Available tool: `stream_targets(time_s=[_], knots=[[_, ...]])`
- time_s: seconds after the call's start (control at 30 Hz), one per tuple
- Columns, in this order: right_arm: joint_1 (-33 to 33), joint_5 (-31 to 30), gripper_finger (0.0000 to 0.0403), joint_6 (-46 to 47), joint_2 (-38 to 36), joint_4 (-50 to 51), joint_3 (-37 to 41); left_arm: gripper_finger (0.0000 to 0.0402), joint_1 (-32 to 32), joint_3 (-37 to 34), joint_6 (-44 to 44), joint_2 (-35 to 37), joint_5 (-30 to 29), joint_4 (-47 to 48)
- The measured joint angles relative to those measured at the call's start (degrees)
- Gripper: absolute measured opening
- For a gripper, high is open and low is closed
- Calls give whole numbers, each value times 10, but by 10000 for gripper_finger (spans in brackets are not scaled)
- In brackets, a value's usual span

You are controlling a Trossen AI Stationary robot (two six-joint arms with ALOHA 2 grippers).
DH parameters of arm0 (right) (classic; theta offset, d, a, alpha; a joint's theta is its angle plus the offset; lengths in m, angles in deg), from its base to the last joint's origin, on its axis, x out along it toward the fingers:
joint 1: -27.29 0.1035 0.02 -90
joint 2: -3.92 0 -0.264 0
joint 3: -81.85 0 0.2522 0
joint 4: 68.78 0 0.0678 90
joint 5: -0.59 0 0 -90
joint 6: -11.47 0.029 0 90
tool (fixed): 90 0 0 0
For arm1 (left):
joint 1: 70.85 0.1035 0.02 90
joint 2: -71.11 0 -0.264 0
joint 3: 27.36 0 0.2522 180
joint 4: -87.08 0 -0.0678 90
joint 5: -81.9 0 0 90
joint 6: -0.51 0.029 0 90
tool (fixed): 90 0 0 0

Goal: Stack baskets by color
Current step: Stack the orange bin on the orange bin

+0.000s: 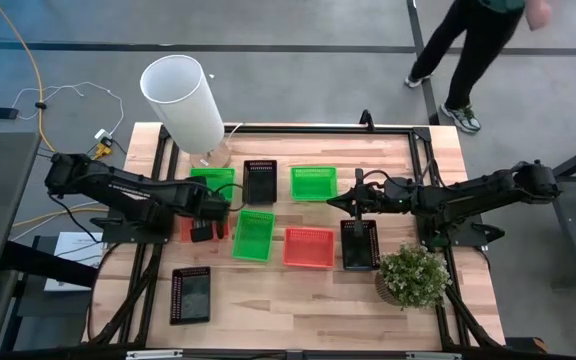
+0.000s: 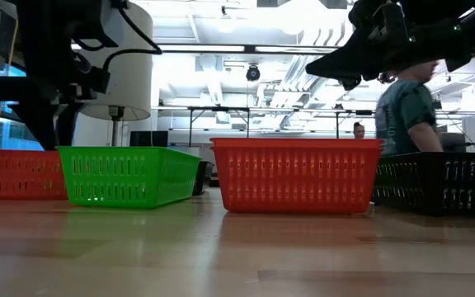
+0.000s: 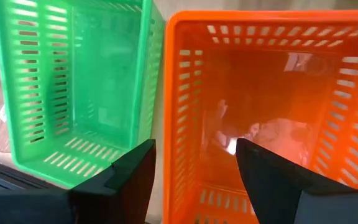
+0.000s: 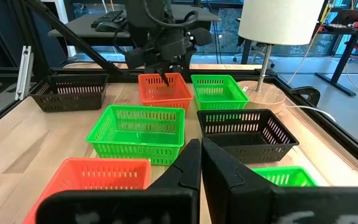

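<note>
Red, green and black mesh baskets stand singly on the wooden table. My left gripper (image 1: 204, 226) hangs open, pointing down, over a red basket (image 3: 260, 93) at the table's left, which sits flat beside a green basket (image 3: 73, 81). One finger stands outside the red basket's wall on the green basket's side (image 3: 174, 124) and the other over its inside. No touch shows. My right gripper (image 1: 340, 200) is shut and empty, held level above the table between a green basket (image 1: 314, 182) and a black basket (image 1: 360, 244).
Other baskets lie around: green (image 1: 253, 235), red (image 1: 309, 247), black (image 1: 259, 180), and black near the front edge (image 1: 190, 295). A tall white lamp (image 1: 183, 100) stands at the far left and a potted plant (image 1: 413, 275) at the right front. A person (image 1: 478, 50) walks beyond the table.
</note>
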Motion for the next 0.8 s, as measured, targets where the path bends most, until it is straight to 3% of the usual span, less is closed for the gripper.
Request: stream_targets(time_s=[0.8], knots=[[0, 0, 0, 9, 0, 10, 0, 209, 19, -5, 2, -60, 11, 1]])
